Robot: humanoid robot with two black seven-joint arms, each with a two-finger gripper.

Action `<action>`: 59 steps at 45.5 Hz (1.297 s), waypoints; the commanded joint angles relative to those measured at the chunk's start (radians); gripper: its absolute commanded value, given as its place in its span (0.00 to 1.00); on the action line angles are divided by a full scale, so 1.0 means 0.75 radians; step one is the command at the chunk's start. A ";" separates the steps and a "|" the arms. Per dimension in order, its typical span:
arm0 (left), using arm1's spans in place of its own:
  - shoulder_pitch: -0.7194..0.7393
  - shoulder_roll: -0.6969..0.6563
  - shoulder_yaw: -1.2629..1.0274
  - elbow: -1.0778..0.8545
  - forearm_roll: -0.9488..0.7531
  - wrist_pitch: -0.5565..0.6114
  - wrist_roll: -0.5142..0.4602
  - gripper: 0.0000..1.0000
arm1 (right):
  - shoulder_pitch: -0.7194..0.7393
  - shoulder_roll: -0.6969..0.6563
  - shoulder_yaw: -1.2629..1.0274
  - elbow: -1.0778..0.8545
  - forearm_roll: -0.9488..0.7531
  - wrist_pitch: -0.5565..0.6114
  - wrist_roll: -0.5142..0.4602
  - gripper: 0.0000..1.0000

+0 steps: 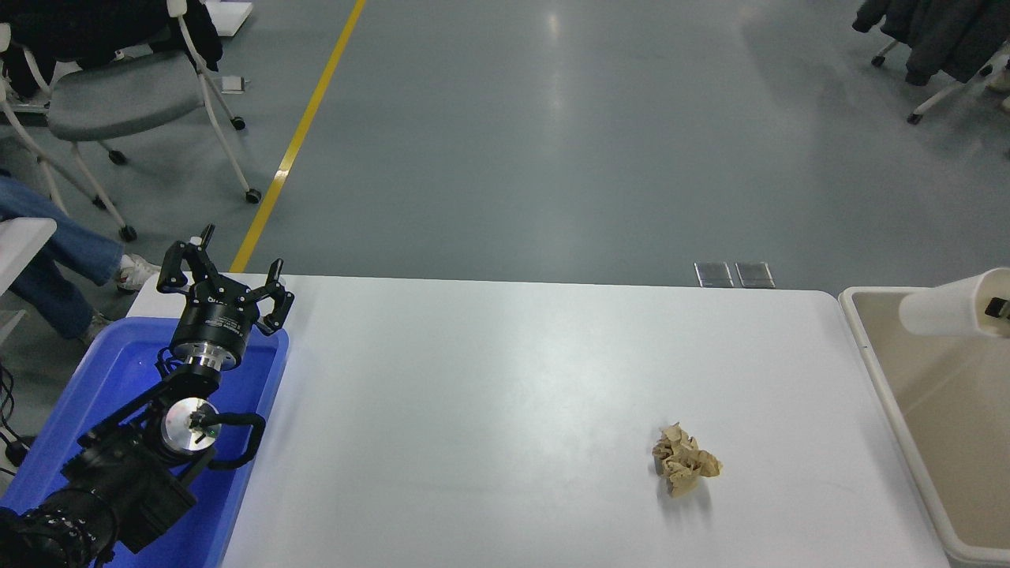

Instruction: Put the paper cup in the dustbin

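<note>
Nearest me, at the lower left, my left arm sits parked over the bright blue rectangular plastic tub [95, 394], its black left pincer [225, 280] pointing away from me with the fingers spread wide and nothing between them. On the flat white worktop [489, 394], toward the near right, lies a crumpled brown paper ball [683, 467], alone, well apart from everything else. Off the worktop's right end I see the large beige rectangular plastic dustbin [884, 386] with its rounded rim, cut off by the picture's edge. Over its far end, the small white tapered paper cup [947, 308] hangs on its side in the air, base pointing left, mouth toward the right edge. Only a dark tip of my right pincer [998, 308] shows there, pinching the cup's rim. Beyond the worktop stretches grey floor, with a yellow line and wheeled chairs.
</note>
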 commanded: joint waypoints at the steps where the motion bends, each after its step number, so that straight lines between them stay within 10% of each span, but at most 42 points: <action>1: 0.000 0.000 0.000 0.000 0.000 0.000 0.000 1.00 | -0.278 0.176 0.064 -0.356 0.374 -0.018 -0.001 0.00; 31: 0.000 0.000 0.000 0.000 0.000 0.000 0.000 1.00 | -0.499 0.753 0.154 -1.068 0.689 -0.018 -0.087 0.00; 59: 0.000 0.000 0.000 0.000 0.000 0.000 0.000 1.00 | -0.513 0.837 0.324 -1.128 0.687 -0.041 -0.166 0.10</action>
